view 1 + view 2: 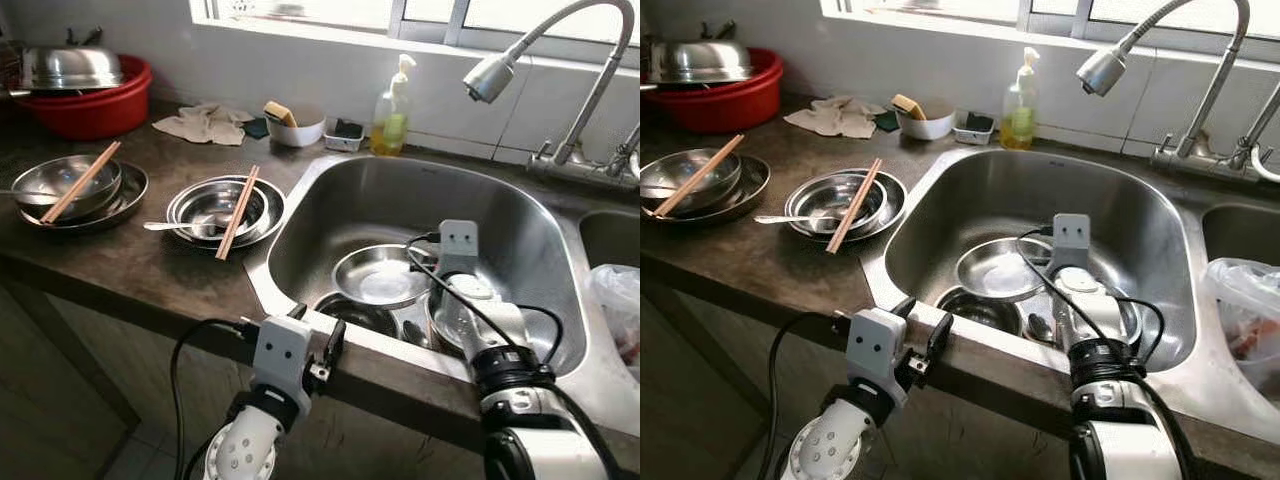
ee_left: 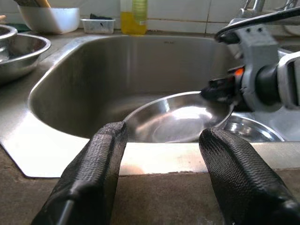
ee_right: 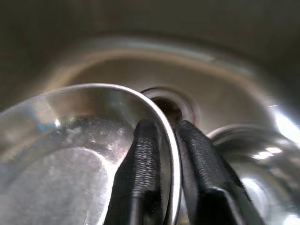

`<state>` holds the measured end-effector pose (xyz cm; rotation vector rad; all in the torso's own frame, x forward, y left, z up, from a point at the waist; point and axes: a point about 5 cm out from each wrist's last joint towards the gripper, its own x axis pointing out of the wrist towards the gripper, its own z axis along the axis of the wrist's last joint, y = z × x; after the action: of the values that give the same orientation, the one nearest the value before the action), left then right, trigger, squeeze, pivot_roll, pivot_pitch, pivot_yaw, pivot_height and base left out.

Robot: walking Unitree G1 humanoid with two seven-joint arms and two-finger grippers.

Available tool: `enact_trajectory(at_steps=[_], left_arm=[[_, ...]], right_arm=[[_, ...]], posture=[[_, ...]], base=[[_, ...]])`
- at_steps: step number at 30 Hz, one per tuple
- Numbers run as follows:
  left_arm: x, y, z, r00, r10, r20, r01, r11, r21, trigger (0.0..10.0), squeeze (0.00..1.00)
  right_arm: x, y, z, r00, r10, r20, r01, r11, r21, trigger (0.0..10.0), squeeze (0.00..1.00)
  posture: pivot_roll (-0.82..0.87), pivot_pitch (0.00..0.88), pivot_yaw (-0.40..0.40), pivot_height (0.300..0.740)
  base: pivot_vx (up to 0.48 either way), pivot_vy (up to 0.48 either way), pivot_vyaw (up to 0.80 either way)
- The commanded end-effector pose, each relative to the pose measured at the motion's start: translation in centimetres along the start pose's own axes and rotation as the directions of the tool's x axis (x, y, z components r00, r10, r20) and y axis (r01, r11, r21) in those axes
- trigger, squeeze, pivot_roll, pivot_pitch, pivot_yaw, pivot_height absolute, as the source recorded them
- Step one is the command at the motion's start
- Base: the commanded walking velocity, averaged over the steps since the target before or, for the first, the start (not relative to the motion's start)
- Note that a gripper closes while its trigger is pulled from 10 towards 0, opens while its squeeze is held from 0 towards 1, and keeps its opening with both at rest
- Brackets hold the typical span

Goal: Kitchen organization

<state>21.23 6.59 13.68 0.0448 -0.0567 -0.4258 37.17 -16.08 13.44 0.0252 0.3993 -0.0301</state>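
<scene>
Steel plate (image 1: 378,274) in sink (image 1: 520,215) is pinched at its rim by right gripper (image 3: 161,154); lift-out is needed next. Left gripper (image 2: 164,164) is held spread at counter edge.

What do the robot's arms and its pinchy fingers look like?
Both arms are white with black rings at the joints. Each wrist carries a small grey box with two little dark holes, and thin black cables loop from it along the arm. The left gripper has two chunky black fingers with a bumpy, woven-looking surface. The right gripper has the same long black textured fingers.
</scene>
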Motion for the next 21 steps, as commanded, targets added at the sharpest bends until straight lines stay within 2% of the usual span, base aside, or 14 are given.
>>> enact_trajectory(at_steps=[1, 10, 13, 14, 16, 21], left_arm=[[-0.2, 0.0, 0.3, 1.000, 0.003, 0.002, -0.003, 1.000, 0.015, 10.0, 0.00], [0.0, -0.2, 0.3, 1.000, 0.002, 0.000, -0.002, 1.000, 0.013, 10.0, 0.00], [0.2, -0.2, 0.4, 1.000, 0.000, 0.007, 0.000, 1.000, 0.016, 10.0, 0.00], [0.2, -0.1, 0.4, 1.000, 0.001, 0.008, -0.001, 1.000, 0.017, 10.0, 0.00], [0.2, -0.1, 0.4, 1.000, 0.001, 0.008, -0.001, 1.000, 0.017, 10.0, 0.00], [0.6, 0.1, 0.3, 1.000, 0.003, 0.014, -0.003, 1.000, 0.023, 10.0, 0.00]], right_arm=[[0.0, 0.2, 0.7, 1.000, 0.008, 0.023, -0.007, 1.000, -0.005, 10.0, 1.00], [-0.1, -0.1, 1.2, 0.998, 0.001, 0.069, -0.002, 1.000, 0.021, 10.0, 1.00], [-0.5, -0.5, 1.7, 0.993, -0.026, 0.119, 0.021, 0.999, 0.037, 10.0, 1.00], [-0.7, -0.6, 1.9, 0.990, -0.024, 0.137, 0.018, 0.999, 0.048, 10.0, 0.00], [-0.7, -0.6, 1.9, 0.990, -0.024, 0.137, 0.018, 0.999, 0.048, 10.0, 0.00], [-3.3, -0.5, 3.2, 0.950, -0.011, 0.313, 0.009, 1.000, 0.010, 10.0, 0.00]], posture=[[0.13, 0.118, -0.074, 0.740], [0.12, 0.096, -0.079, 0.740], [0.12, 0.086, -0.079, 0.740], [0.12, 0.084, -0.076, 0.740], [0.12, 0.084, -0.076, 0.740], [0.11, 0.053, -0.073, 0.740]], base=[[0.000, 0.000, 0.00], [0.000, 0.000, 0.00], [0.000, 0.000, 0.00], [0.000, 0.000, 0.00], [0.000, 0.000, 0.00], [0.000, 0.000, 0.00]])
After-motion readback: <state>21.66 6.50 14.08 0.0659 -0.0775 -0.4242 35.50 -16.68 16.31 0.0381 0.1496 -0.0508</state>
